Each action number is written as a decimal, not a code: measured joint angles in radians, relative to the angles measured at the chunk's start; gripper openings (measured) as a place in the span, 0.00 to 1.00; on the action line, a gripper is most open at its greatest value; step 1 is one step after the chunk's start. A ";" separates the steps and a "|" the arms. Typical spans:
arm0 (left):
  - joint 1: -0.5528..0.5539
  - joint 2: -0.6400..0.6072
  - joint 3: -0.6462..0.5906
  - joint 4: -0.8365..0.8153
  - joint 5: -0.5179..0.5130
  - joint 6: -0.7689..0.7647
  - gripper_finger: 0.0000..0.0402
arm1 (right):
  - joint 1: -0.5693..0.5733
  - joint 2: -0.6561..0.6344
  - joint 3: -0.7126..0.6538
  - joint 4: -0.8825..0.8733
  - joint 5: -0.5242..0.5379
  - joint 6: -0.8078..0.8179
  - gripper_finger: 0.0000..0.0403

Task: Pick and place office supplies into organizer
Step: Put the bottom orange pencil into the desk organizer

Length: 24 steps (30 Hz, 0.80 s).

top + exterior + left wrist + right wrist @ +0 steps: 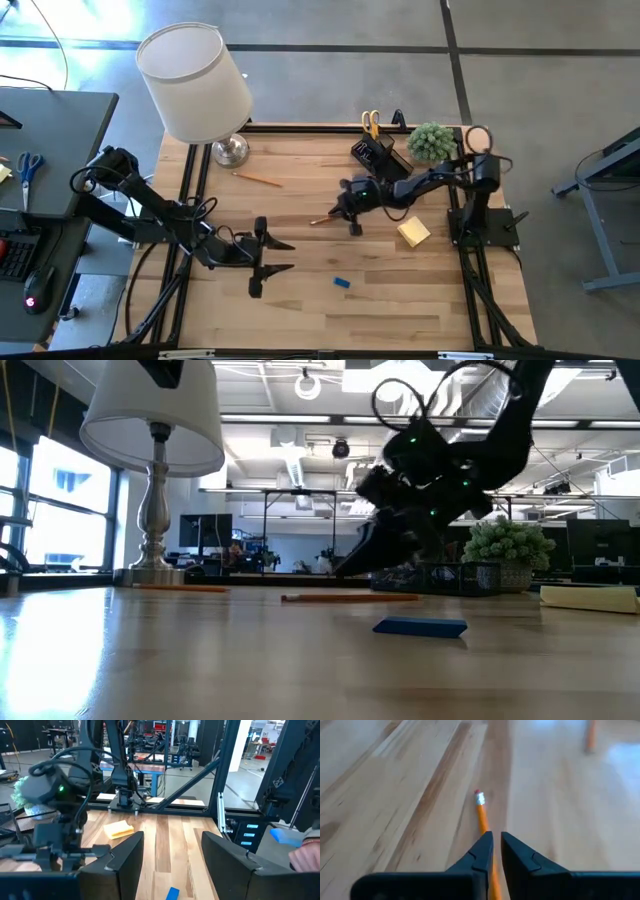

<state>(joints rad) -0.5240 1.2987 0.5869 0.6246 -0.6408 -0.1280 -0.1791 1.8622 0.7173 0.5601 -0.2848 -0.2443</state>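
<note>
- I've got the right gripper (496,851) down at the middle of the bench, fingers nearly together above an orange pencil (481,814); the pencil lies flat on the wood, eraser end pointing away from the fingers, and I'd call it neither pinched nor lifted.
- The left gripper (268,262) waits near the front left of the bench, fingers apart, holding nothing.
- The organizer (378,155) sits at the back edge toward the right corner, just beside the green plant (432,141); yellow-handled scissors (370,122) stand in it already, so I judge one item done.
- Left to move, as I read it: a second pencil (258,178) near the lamp (195,82) at the back left, the yellow sticky pad (413,232) near the right edge, and the blue eraser (342,283) toward the front middle.
- Pens and clips I can't make out from here.
- So we're early on: this pencil needs carrying to the organizer, then the rest.
</note>
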 joint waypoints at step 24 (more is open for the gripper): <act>0.000 0.000 0.000 0.012 -0.033 -0.001 0.47 | -0.031 -0.095 -0.262 0.198 0.120 0.046 0.14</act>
<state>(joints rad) -0.5240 1.2991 0.5873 0.6368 -0.6739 -0.1286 -0.2100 1.7672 0.4549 0.7584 -0.1650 -0.1986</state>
